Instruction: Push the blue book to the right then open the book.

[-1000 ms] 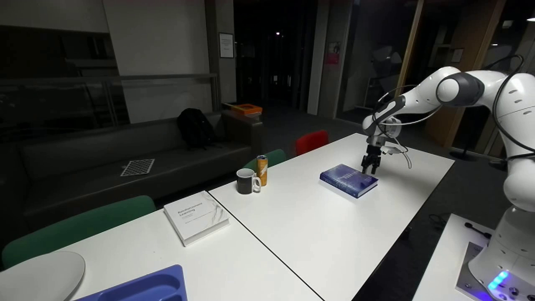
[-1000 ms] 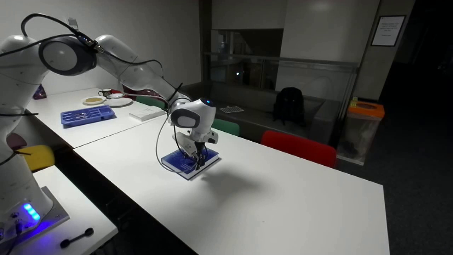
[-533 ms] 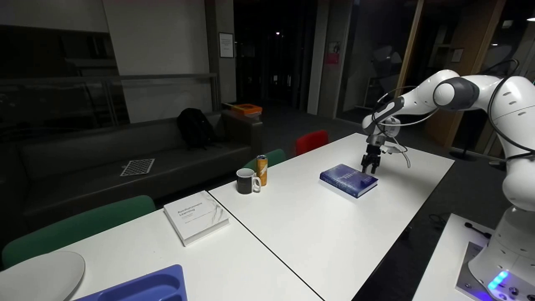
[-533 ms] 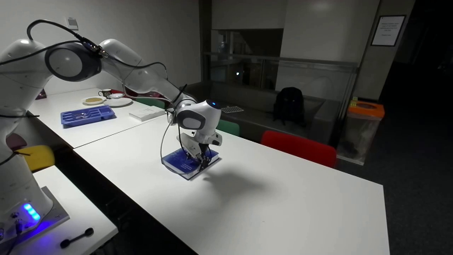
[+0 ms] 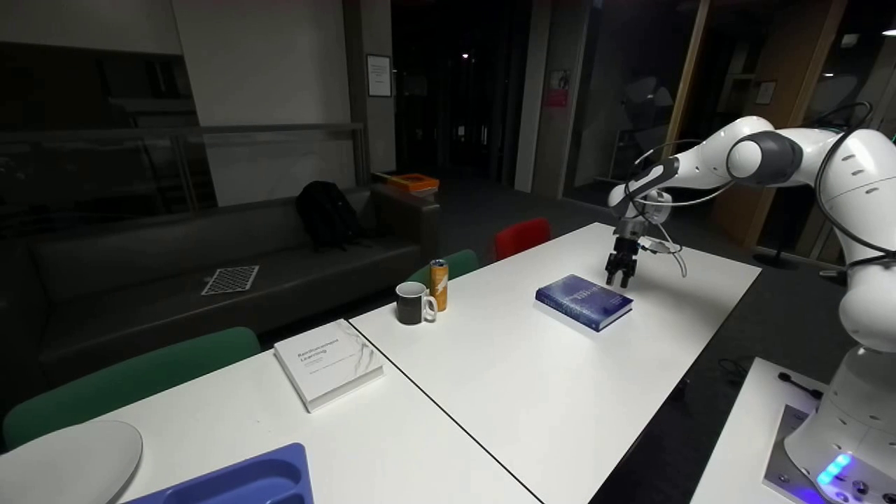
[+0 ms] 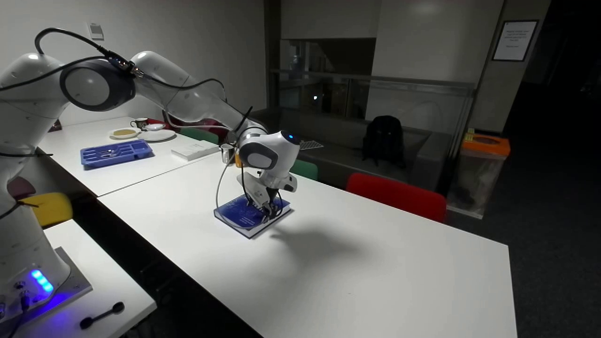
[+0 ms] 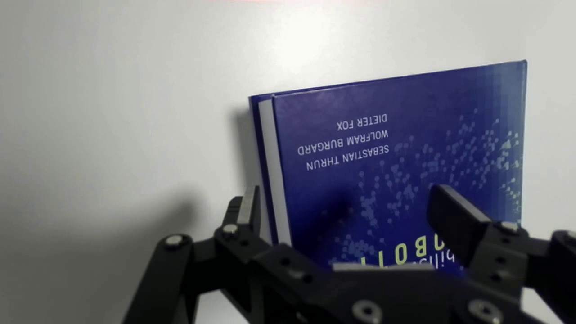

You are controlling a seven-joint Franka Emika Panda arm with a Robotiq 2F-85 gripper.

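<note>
The blue book (image 5: pixel 584 301) lies flat and closed on the white table; it also shows in the other views (image 6: pixel 242 213), (image 7: pixel 333 130). Its cover has pale print and dots, and its pale page edge faces left in the wrist view. My gripper (image 7: pixel 346 193) is open and empty, with its fingers spread wide. In the wrist view the left finger is just outside the page edge and the right finger is over the cover. In both exterior views the gripper (image 5: pixel 617 283), (image 6: pixel 267 217) hangs just above the book near its page-edge side. The gripper hides the book's lower part in the wrist view.
A mug (image 5: pixel 413 304) and an orange can (image 5: pixel 439 285) stand along the table's chair side. A white book (image 5: pixel 329 364) lies beyond the table seam. A blue tray (image 6: pixel 116 154) and plates (image 6: pixel 157 135) are farther along. A red chair (image 6: pixel 396 195) stands at the table edge.
My gripper has risen slightly and the hand has shifted a little to the right in an exterior view, tilting a bit. The book has not moved.
</note>
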